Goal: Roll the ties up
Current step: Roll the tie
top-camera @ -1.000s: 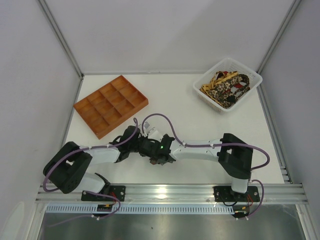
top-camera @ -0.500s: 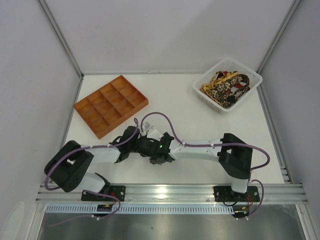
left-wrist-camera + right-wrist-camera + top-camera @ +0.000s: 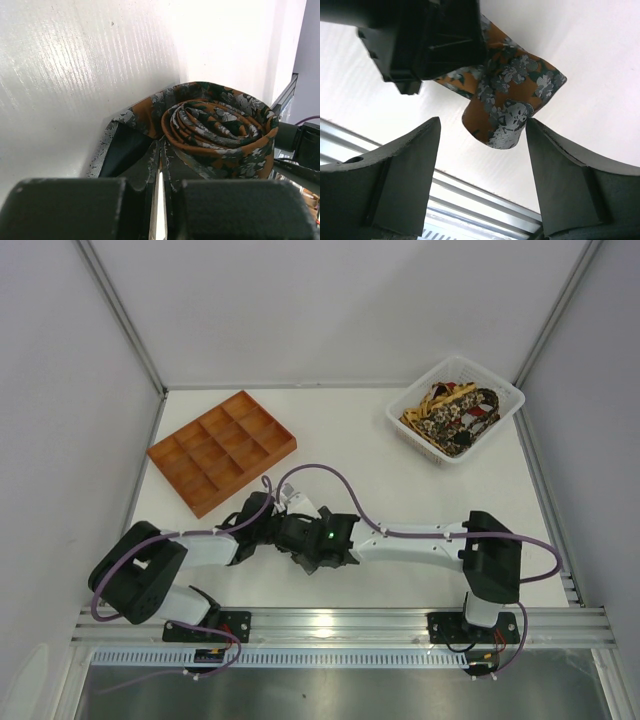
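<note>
A white table stood between three plain pale walls: back wall, left wall, right wall. Slanting metal posts marked the back corners. An aluminium rail ran along the near edge, with a grey metal sheet below it. The light was bright and even.

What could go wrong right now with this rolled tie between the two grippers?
The coil could spring loose: the right gripper stands open with the rolled tie between its fingers, and only the left gripper pinches the fabric. The two grippers are crowded together, so closing or pulling away might knock one against the other or drag the roll out of shape.
</note>
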{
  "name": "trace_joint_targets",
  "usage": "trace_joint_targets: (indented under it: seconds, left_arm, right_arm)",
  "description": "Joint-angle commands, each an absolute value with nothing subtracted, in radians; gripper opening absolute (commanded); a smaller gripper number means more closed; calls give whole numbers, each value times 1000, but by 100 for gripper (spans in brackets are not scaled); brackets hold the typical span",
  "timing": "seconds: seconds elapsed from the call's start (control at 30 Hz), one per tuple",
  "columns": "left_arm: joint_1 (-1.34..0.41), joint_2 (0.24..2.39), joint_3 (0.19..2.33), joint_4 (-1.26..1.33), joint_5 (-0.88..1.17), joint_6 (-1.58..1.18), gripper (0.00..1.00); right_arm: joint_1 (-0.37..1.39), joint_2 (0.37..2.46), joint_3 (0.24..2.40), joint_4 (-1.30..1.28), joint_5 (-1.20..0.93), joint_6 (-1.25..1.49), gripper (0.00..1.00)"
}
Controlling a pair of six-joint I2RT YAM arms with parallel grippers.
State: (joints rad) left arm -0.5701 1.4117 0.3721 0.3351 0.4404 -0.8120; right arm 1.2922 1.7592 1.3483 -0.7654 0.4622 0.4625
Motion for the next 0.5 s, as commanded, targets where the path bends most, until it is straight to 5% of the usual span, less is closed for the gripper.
trace_joint_targets:
  seconds: [0.0, 0.33, 0.47]
  left_arm:
    - [-565, 1393, 365, 379, 431, -819, 9]
    - [-563, 1292, 368, 223, 328, -775, 10]
    - [-565, 1215, 385, 124, 267, -744, 17]
  right_arm:
    - [1272, 1720, 1341, -703, 393, 463, 74]
    - [1200, 1695, 1238, -546, 253, 468, 73]
    - [1166, 1667, 1204, -482, 181, 477, 72]
